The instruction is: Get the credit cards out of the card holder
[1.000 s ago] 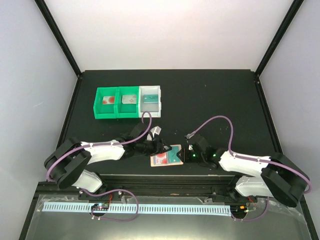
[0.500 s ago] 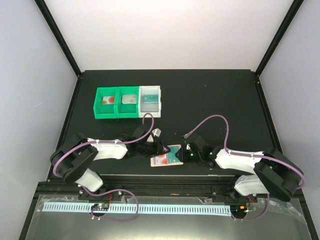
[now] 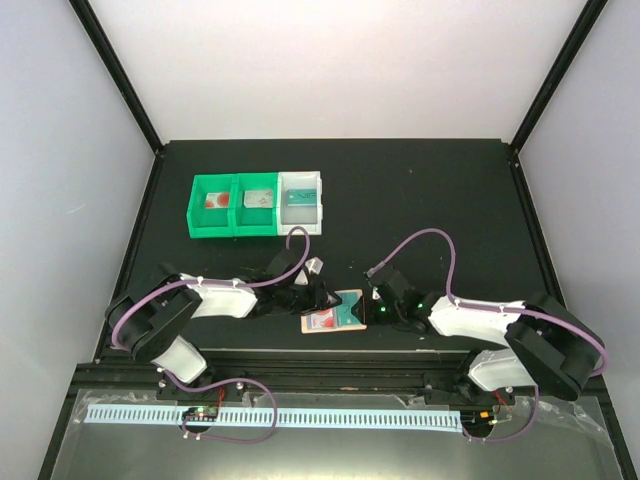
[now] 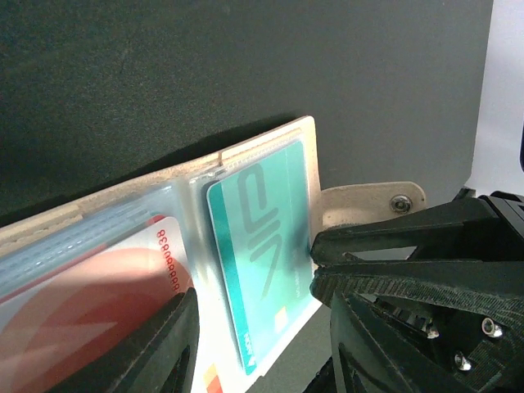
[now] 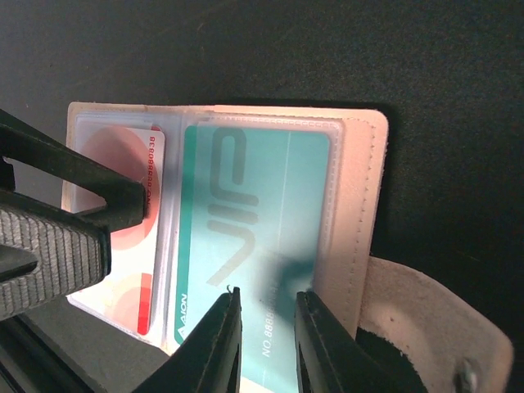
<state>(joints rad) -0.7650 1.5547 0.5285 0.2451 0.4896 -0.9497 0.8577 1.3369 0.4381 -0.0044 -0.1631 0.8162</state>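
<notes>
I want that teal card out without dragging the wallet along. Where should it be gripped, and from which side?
On the teal card, likely the long edge nearest the red-pink card, which seems to poke past the clear pocket of the wallet; the other edges sit under that pocket. Come in low from that side, pinch the two flat faces and pull sideways, toward the red-pink card.

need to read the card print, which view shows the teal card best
Right wrist: the teal card lies face-on, nearly whole. Left wrist shows it slanted and foreshortened; top external, only a tiny teal patch.

teal card (image 5: 254, 213): "NO.888…", small "AION" (unsure) | red-pink card (image 5: 123, 155): red digits "8888…"
</notes>
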